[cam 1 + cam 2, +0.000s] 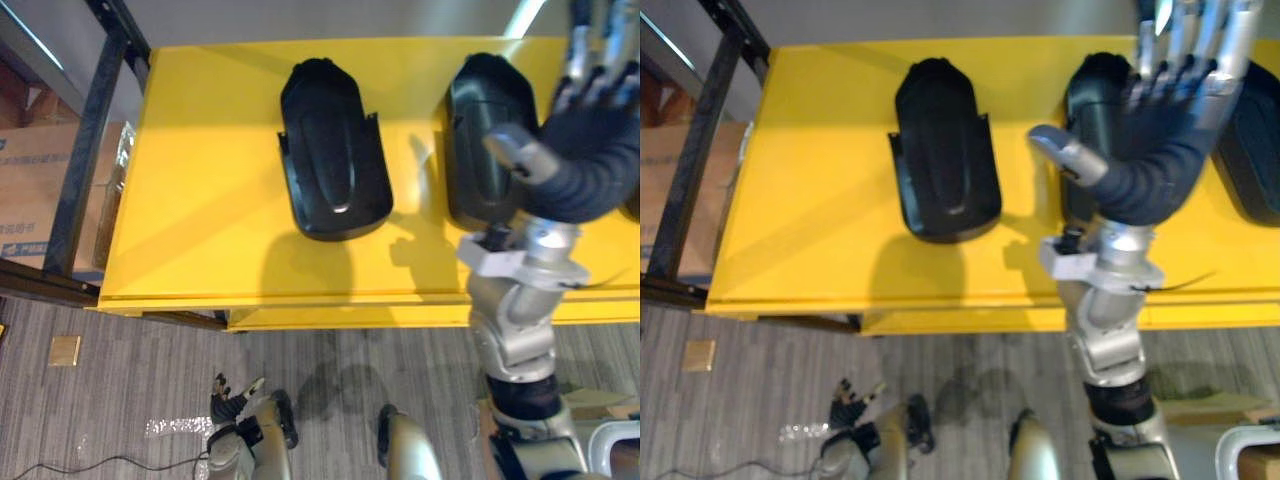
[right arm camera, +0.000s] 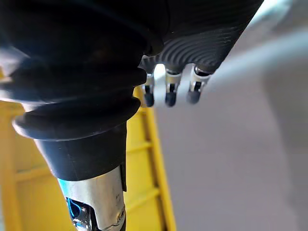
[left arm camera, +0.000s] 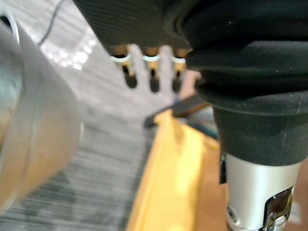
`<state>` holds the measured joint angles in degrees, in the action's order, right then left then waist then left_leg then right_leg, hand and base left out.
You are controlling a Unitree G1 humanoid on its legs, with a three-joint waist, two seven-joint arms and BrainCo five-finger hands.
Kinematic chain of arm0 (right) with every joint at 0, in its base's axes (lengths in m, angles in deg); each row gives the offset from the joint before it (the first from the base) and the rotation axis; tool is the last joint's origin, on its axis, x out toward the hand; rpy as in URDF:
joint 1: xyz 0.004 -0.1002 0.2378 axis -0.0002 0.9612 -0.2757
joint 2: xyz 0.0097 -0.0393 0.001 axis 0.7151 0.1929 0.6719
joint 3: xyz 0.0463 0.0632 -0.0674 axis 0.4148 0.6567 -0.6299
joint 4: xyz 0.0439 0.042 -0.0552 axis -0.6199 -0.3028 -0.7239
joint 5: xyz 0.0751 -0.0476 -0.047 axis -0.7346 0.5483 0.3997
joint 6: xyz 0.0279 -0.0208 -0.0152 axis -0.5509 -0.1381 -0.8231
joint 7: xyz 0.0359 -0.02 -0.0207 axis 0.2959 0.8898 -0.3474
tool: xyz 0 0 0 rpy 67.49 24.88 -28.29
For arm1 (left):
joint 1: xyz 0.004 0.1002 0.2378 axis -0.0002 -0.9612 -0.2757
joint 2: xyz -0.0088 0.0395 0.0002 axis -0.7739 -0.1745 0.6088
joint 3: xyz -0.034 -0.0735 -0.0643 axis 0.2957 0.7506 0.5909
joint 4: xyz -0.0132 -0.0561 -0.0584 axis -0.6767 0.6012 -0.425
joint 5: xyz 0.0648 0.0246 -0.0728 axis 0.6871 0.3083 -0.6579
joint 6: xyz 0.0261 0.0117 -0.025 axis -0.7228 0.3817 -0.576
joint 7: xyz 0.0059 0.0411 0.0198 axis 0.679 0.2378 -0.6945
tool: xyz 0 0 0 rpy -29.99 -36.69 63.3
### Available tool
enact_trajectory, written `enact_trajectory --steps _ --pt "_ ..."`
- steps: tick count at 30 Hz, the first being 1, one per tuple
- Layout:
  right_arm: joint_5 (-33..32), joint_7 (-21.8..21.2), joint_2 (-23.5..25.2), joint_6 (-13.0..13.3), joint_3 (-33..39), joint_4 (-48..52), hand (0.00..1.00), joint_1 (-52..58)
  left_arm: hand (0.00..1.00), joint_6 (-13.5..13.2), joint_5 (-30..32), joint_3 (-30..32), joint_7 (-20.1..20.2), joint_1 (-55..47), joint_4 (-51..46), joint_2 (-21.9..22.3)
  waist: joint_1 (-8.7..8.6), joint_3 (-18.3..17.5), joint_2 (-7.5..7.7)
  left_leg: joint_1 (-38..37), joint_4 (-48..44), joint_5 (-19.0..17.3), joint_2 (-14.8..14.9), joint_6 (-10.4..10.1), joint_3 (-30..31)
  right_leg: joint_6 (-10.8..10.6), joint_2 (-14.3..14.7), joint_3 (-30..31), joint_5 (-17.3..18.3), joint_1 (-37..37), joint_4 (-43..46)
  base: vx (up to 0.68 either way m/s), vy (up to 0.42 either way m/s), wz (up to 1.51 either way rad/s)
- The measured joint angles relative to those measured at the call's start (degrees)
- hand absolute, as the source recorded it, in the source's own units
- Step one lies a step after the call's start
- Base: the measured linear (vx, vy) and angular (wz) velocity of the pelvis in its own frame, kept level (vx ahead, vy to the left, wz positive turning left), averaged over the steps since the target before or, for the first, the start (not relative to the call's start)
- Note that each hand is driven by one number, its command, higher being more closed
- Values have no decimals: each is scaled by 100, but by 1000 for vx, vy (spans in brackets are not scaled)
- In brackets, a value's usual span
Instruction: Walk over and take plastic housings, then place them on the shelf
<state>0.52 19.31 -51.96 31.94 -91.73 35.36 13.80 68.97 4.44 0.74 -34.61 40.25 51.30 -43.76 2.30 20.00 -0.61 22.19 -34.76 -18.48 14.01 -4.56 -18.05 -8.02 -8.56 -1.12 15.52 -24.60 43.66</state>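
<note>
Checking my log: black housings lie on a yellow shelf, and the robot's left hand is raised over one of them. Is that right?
Not quite: the right eye view shows the right hand raised over a housing, while the left hand hangs low near the floor. The black housings do lie on the yellow shelf.

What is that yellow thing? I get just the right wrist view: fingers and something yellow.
Observer: A shelf. Black housings lie flat on it in a row.
Visitor: Is that hand holding one?
Observer: No. The right hand is raised over the second housing, fingers straight, holding nothing.
Visitor: And the other hand?
Observer: The left hand hangs low over the floor, fingers relaxed.
</note>
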Motion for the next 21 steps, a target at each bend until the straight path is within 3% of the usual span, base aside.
enact_trajectory --steps 1,2,3,5,8,15,21 --pt "-7 -49 14 1 -102 20 0 16 0 28 72 2 0 84 46 -5 -7 140 -63 -87 25 18 81 -12 8 143 55 60 170 -265 303 68 -115 -10" --pt "-41 -139 55 2 -270 22 0 101 0 36 95 14 2 196 185 -15 4 202 -62 -113 18 44 105 -39 5 207 117 44 118 -302 -518 87 -185 3" --pt "-78 -216 110 1 -431 34 0 196 0 41 109 17 11 312 213 -41 -37 286 -14 -99 -95 10 41 -84 31 200 43 21 -221 -286 -893 75 -145 2" --pt "-155 -272 191 -64 -636 35 0 426 0 59 237 6 30 394 219 54 -62 374 -136 -72 -67 12 115 -108 49 240 127 -34 -242 -339 -825 82 -105 -2" --pt "-159 -358 358 -88 -902 76 0 1076 0 86 321 -165 41 462 344 120 -200 392 -150 -145 33 15 131 -114 34 239 147 -49 -242 -322 -803 74 -42 -3" --pt "-260 -631 812 -207 -1381 219 0 2170 0 160 323 -195 28 584 437 120 -185 419 -102 -314 89 13 -23 -110 15 209 -28 -57 -259 -126 -889 17 43 5" --pt "-645 -875 844 -232 -1396 226 0 2840 0 162 322 -230 24 600 468 121 -168 428 -86 -212 39 -23 -91 -46 21 93 -60 -65 -325 -126 -1046 -30 28 2"
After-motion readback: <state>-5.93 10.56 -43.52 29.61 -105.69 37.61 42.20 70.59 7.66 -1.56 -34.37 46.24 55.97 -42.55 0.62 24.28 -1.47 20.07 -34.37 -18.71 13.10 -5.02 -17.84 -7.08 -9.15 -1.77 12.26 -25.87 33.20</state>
